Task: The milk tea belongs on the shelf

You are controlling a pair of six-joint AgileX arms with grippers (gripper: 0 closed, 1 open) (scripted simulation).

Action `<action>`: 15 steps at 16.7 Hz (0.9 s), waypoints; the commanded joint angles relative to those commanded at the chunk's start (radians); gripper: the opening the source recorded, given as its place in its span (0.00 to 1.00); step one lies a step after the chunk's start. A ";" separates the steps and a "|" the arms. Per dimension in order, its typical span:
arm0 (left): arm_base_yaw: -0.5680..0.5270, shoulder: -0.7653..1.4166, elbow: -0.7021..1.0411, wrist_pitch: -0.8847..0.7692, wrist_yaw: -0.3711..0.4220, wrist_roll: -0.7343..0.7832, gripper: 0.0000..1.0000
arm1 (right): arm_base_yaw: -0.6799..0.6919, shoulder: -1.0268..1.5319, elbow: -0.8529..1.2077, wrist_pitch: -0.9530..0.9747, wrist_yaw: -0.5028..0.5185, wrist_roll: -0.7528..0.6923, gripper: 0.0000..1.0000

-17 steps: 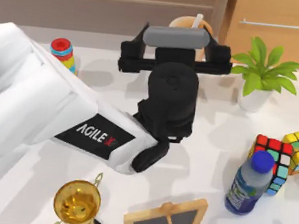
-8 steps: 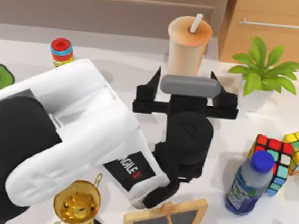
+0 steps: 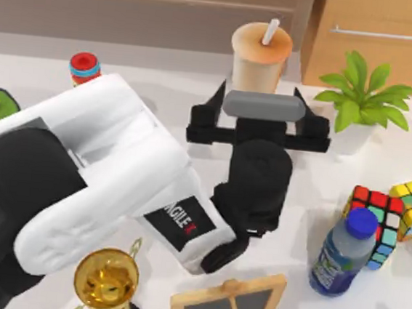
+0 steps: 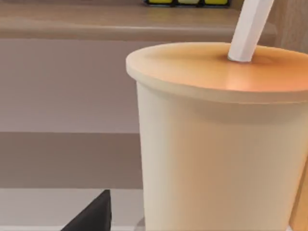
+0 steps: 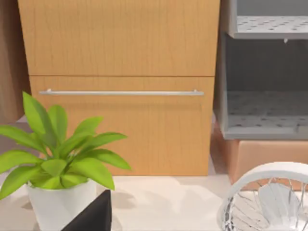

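- Since half a second ago the left gripper (image 3: 260,119) has edged forward toward the milk tea (image 3: 259,57); a second ago it stood over the cup, hiding most of it, and the cup now stands in plain sight just beyond the fingers.
- The jaws stand wide, one black finger to each side of the cup's lower part and nothing held between them; from above I cannot tell whether either finger touches the cup.
- The milk tea stands on the table at the back, right in front of the shelf (image 3: 133,5), between the stacked-ring toy (image 3: 84,68) on the left and the potted plant (image 3: 357,100) on the right; it has not yet been lifted to a board.
- Its long axis runs upright; lid and white straw (image 3: 271,31) point up, the straw leaning slightly.
- Risk, as I judge it: closing off-centre or too high could tip the tall cup against the shelf; a lift that swings right could brush the plant.
- The right arm sits parked, its wrist camera facing the wooden cabinet (image 5: 120,86).
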 joint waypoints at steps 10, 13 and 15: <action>0.094 0.095 0.222 -0.154 0.080 -0.009 1.00 | 0.000 0.000 0.000 0.000 0.000 0.000 1.00; 0.094 0.095 0.222 -0.154 0.080 -0.009 0.92 | 0.000 0.000 0.000 0.000 0.000 0.000 1.00; 0.094 0.095 0.222 -0.154 0.080 -0.009 0.77 | 0.000 0.000 0.000 0.000 0.000 0.000 1.00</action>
